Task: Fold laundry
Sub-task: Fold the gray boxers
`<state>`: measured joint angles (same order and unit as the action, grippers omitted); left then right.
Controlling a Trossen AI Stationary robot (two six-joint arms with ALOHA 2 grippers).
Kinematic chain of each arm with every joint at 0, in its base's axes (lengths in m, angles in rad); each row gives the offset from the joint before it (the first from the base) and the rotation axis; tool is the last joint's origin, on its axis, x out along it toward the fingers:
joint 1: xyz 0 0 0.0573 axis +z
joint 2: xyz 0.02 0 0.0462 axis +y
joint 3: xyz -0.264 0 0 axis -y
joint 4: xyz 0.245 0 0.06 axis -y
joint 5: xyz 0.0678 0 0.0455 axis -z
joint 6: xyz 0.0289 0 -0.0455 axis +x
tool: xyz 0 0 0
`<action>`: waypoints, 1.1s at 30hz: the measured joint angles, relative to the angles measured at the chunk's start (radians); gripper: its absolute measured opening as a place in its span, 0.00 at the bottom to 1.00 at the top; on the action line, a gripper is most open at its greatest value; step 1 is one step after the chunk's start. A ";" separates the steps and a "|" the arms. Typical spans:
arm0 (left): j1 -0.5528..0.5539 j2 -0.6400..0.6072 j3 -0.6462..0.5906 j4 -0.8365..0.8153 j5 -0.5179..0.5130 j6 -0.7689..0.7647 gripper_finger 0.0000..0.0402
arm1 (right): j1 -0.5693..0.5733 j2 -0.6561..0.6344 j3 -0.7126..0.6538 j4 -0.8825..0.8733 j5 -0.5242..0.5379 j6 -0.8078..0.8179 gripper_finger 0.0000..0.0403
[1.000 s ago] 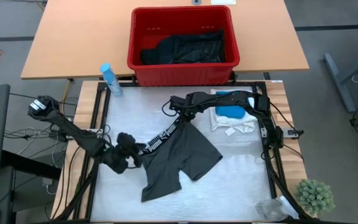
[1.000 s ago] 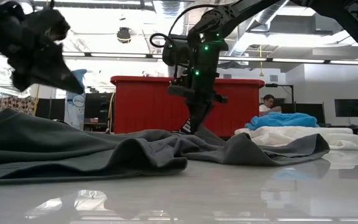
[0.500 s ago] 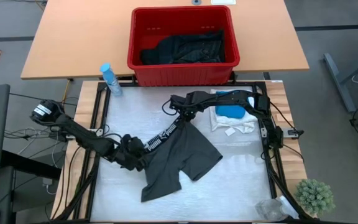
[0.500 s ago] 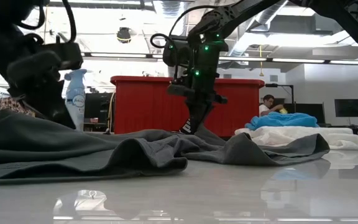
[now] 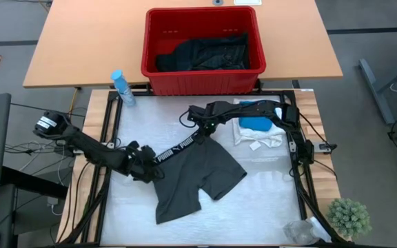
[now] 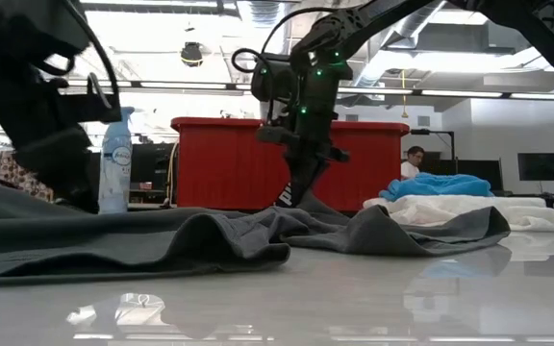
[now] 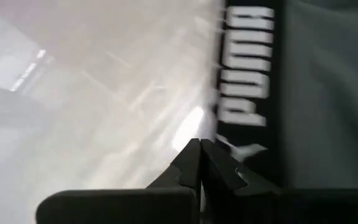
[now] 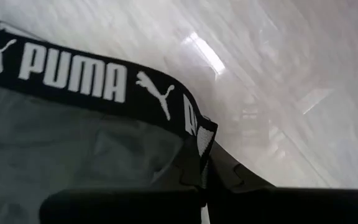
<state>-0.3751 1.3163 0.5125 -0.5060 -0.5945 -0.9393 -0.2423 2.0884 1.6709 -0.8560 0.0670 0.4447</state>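
The dark grey shorts [image 5: 197, 173] lie spread on the white table [image 5: 267, 200], in front of the red basket [image 5: 202, 43]. The right gripper [image 5: 205, 128] pinches one end of the black waistband [image 8: 92, 79], fingers clamped on it. The left gripper [image 5: 149, 165], fingers shut tight, is now at the band's other end; a moment ago it was higher and farther off. The band now looks straighter. Bare table lies beyond the shorts' legs. White and teal clothes [image 5: 257, 131] sit beside the shorts.
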 joint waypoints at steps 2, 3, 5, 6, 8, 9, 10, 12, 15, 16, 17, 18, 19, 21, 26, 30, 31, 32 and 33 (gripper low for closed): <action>0.036 0.000 0.000 -0.021 -0.015 0.019 0.00 | 0.004 0.000 0.014 0.000 -0.011 0.000 0.06; 0.055 0.000 0.000 -0.031 -0.022 0.032 0.00 | 0.006 0.000 0.023 0.000 -0.016 0.000 0.06; 0.088 0.000 -0.003 -0.037 -0.039 0.055 0.00 | 0.007 0.000 0.042 0.001 -0.018 0.000 0.06; 0.100 0.000 -0.005 -0.034 -0.042 0.056 0.00 | 0.007 0.000 0.052 0.000 -0.018 0.000 0.06; 0.105 -0.020 -0.005 -0.027 -0.047 0.057 0.00 | 0.005 0.000 0.068 -0.002 -0.018 0.000 0.06; 0.101 -0.042 0.001 -0.021 -0.046 0.055 0.00 | 0.005 0.000 0.072 -0.003 -0.018 0.000 0.06; 0.096 -0.073 0.015 -0.011 -0.045 0.053 0.00 | 0.004 -0.001 0.072 -0.003 -0.018 0.000 0.06; 0.072 -0.150 0.040 0.019 -0.043 0.053 0.00 | -0.001 -0.001 0.072 -0.008 -0.018 0.000 0.06; 0.017 -0.283 0.048 0.077 -0.005 0.059 0.00 | -0.004 -0.001 0.072 -0.015 -0.018 -0.005 0.06; -0.001 -0.323 0.040 0.094 0.021 0.064 0.00 | -0.004 -0.001 0.072 -0.015 -0.018 -0.006 0.06; -0.016 -0.356 0.028 0.092 0.053 0.063 0.00 | -0.006 -0.001 0.072 -0.014 -0.018 -0.008 0.06; -0.028 -0.379 0.007 0.078 0.088 0.045 0.00 | -0.009 -0.001 0.072 -0.014 -0.018 -0.008 0.06; -0.040 -0.392 -0.018 0.058 0.112 0.007 0.00 | -0.011 -0.001 0.072 -0.012 -0.018 -0.008 0.06; -0.059 -0.398 -0.076 0.050 0.125 -0.055 0.00 | -0.014 -0.001 0.072 -0.010 -0.018 -0.008 0.06; -0.065 -0.399 -0.175 0.197 0.135 -0.113 0.00 | -0.015 -0.001 0.071 -0.009 -0.018 -0.011 0.06; -0.065 -0.398 -0.191 0.231 0.179 -0.123 0.00 | -0.017 -0.001 0.071 -0.002 -0.018 -0.027 0.06; -0.065 -0.395 -0.196 0.227 0.197 -0.127 0.00 | -0.020 -0.001 0.071 -0.002 -0.018 -0.028 0.06; -0.065 -0.387 -0.199 0.228 0.211 -0.131 0.00 | -0.021 -0.001 0.071 -0.003 -0.019 -0.028 0.06; -0.064 -0.380 -0.204 0.229 0.223 -0.140 0.00 | -0.022 -0.001 0.071 -0.003 -0.019 -0.028 0.06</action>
<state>-0.4393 0.9359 0.3083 -0.2775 -0.3717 -1.0788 -0.2638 2.0876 1.7424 -0.8589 0.0479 0.4169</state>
